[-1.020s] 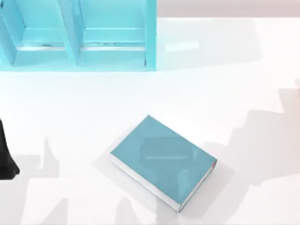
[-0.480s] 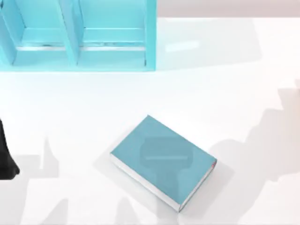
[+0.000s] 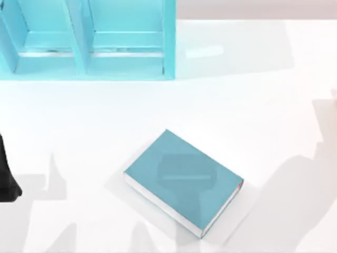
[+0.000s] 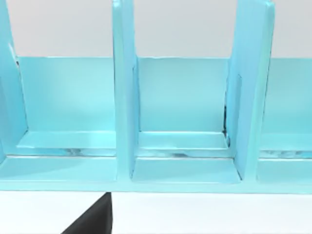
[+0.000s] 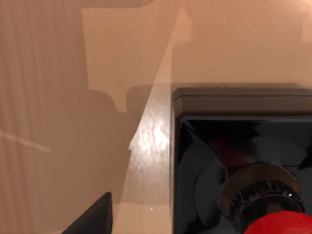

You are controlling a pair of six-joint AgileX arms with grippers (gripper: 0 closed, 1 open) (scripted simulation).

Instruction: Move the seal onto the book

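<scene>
Seal [image 5: 243, 161]: lower right of right wrist frame, close to the lens. Black blocky base fills the mid-right; metal collar [image 5: 258, 190] and red knob [image 5: 280, 224] sit at the bottom right corner. Base-to-knob axis runs toward the lower right corner of that frame, i.e. knob end toward the camera. Appears to stand upright on the surface [image 5: 73, 122], base down; contact with the surface not verifiable.

Right gripper [image 5: 92, 218]: dark wedge at bottom left of the same frame, apart from the seal, w/ bare surface between. Seal lies to the frame-right of that wedge. Grip state: cannot tell. Nothing seen held.

Key relation for next move: seal close under the right wrist, so right arm judged the nearer one. Approach probably needs centring over the knob, then closing across the base or collar.

Book [image 3: 184, 179]: lower centre of top frame, flat, teal cover up. Long axis runs upper left to lower right. White page edges [image 3: 158, 203] face the lower left; red mark [image 3: 240, 185] at the right-hand corner. Cover bare, so placement not yet done.

Left arm [image 3: 6, 174]: parked at left edge of top frame. Left gripper [image 4: 92, 220]: dark wedge at bottom of left wrist frame, facing the shelf unit [image 3: 89, 37]; grip state cannot tell.

View comparison: right wrist view gives seal detail at close range; top view gives book lie, shelf unit at upper left, and arm shadows at right.
</scene>
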